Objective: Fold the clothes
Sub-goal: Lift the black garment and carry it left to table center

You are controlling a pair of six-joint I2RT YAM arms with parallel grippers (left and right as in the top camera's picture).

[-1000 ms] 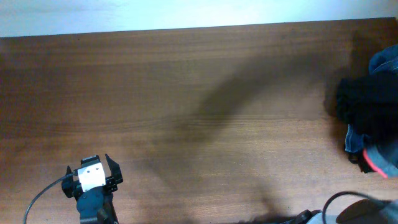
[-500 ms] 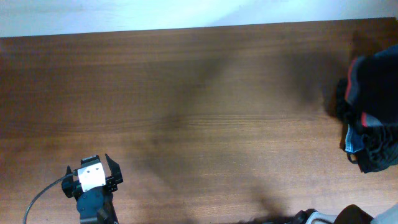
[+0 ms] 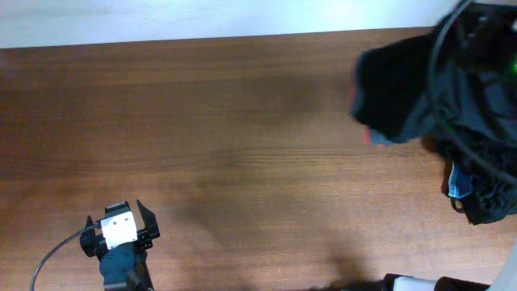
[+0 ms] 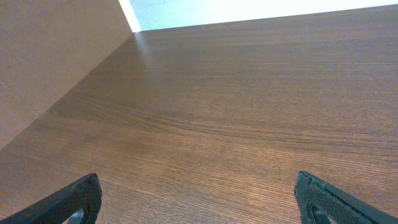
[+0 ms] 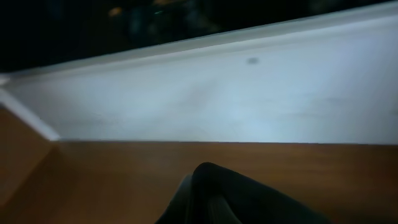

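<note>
The clothes (image 3: pixel 404 89), black fabric with a red edge showing at their left side, hang blurred in the air over the table's far right. My right arm (image 3: pixel 477 40) is a dark blur above them. In the right wrist view a fold of the black clothes (image 5: pixel 249 196) bulges up right at the jaws and covers the fingers, so the gripper is shut on them. My left gripper (image 3: pixel 121 225) rests near the front left of the table, far from the clothes. It is open, its fingertips (image 4: pixel 78 198) wide apart over bare wood in the left wrist view (image 4: pixel 199 205).
A heap of dark and blue denim garments (image 3: pixel 481 190) lies at the right edge of the wooden table (image 3: pixel 226 145). A white wall runs along the table's far edge (image 3: pixel 202 36). A cable trails from the left arm at the front left.
The black clothes have risen off the heap at the right edge and swung left and toward the back of the table with the right arm. The left arm has not moved.
</note>
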